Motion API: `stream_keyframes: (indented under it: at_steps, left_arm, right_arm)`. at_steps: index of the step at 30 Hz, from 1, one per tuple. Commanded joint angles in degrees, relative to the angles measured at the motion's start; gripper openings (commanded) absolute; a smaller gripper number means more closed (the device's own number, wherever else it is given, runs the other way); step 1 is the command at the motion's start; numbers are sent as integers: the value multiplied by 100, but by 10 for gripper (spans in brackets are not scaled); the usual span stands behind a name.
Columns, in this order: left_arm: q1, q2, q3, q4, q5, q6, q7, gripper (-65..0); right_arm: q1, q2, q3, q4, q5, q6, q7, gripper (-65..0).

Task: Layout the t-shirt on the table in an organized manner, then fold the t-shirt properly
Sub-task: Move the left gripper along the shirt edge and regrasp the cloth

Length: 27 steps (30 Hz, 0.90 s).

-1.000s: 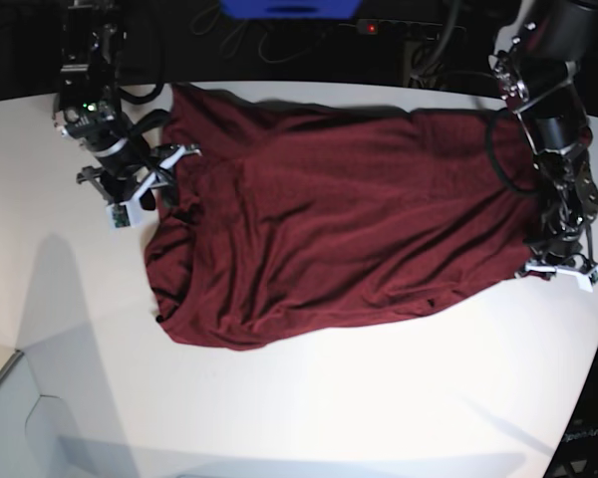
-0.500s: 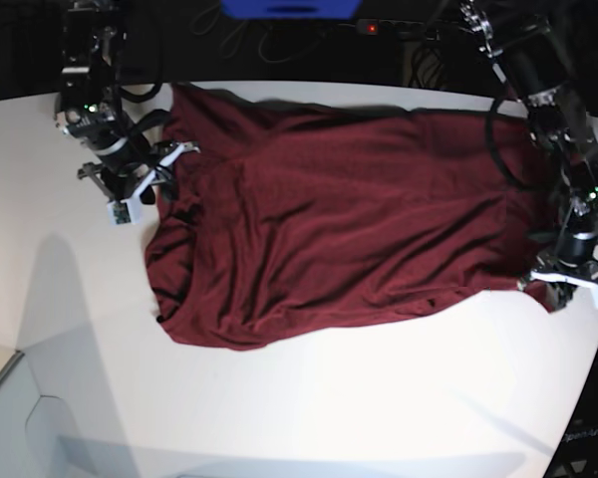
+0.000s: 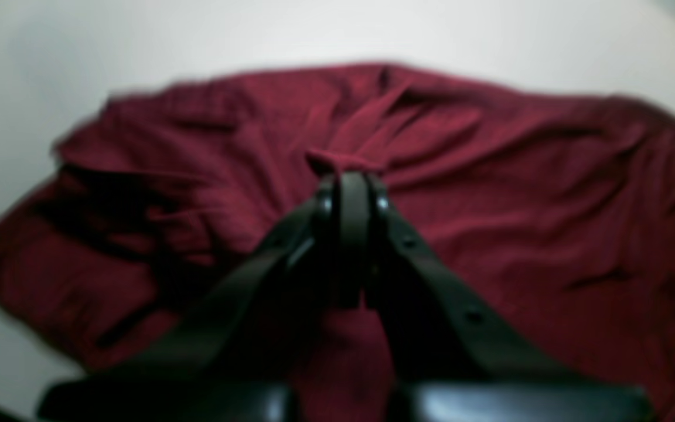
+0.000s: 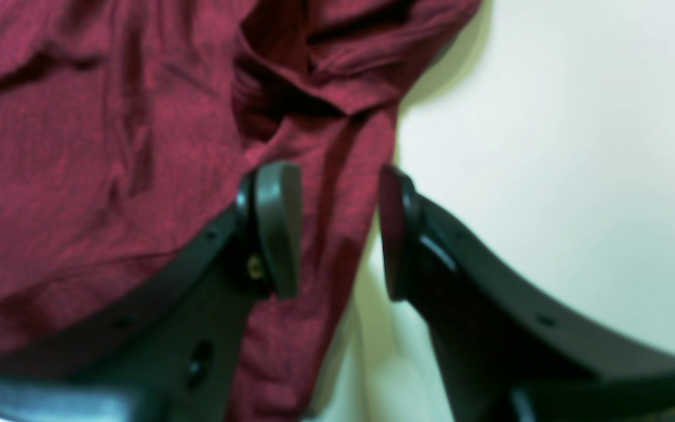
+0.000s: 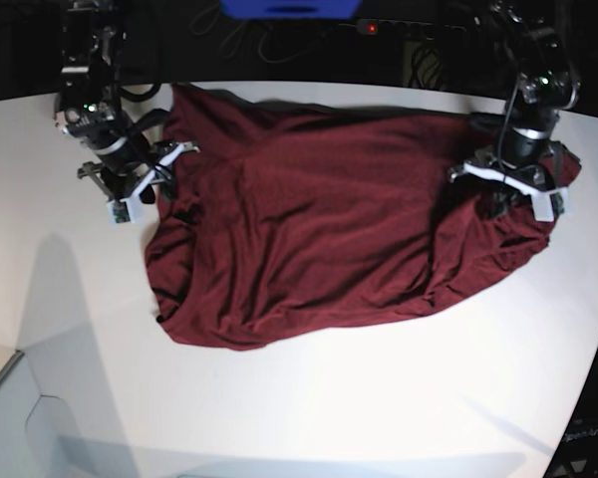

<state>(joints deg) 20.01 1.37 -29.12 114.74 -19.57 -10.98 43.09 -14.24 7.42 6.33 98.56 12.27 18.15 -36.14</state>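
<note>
**Operator:** Dark red cloth covers most of what I see. The t-shirt (image 5: 319, 239) lies spread on the white table (image 5: 309, 408), but it is not flat; there are wrinkles, and the edge nearest the base camera bunches up.

**Colleague:** What do the two tools do now?

**Operator:** The left gripper (image 3: 352, 181) is closed. In its wrist view the tips meet, and a small peak of fabric stands out just above them, so I judge it pinches the shirt. In the base view this gripper (image 5: 513, 184) sits over the side of the shirt that is on that view's right, and the cloth there is gathered under it. I think it holds this side in order to pull it out straight.

**Colleague:** And the right one?

**Operator:** The right gripper (image 4: 337, 228) has its jaws apart. A strip of the shirt's edge runs between them, beside the bare table, but the pads do not press it. I cannot tell whether one pad touches the cloth. In the base view it (image 5: 140, 184) stands at the opposite side of the shirt, maybe ready to take that edge.

**Colleague:** So folding is not begun?

**Operator:** In my judgement no, we are in the laying-out step.
</note>
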Motion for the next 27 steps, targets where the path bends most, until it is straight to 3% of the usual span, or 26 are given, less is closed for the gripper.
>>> stream_keyframes:
  at_steps: [1,8,17,19,24,27]
  left_arm:
    - [87,-18,7,109,-78,-31,-138,-648]
    - [702,-53,-37,117,-87,-40,-138,-648]
    - [869,-53,-46,117,-87,-40,-76,-631]
    - [878,-53,-46,117,-87,-40,-76,-576]
    - [878,-53,-55,135,-87,-31,-85,-336]
    - [834,-44,-389,135,-87,-31,-138,-267]
  right_arm:
    - [22,27,13,91,34,18,120,-423]
    - [13,27,13,91,34,18,120,-423]
    - [13,10,-4,91,34,18,120,-423]
    - [13,10,-4,91,34,18,120,-423]
    - [13,10,-13,91,34,18,120,-423]
    - [13,10,-13,82,34,18,120,-423]
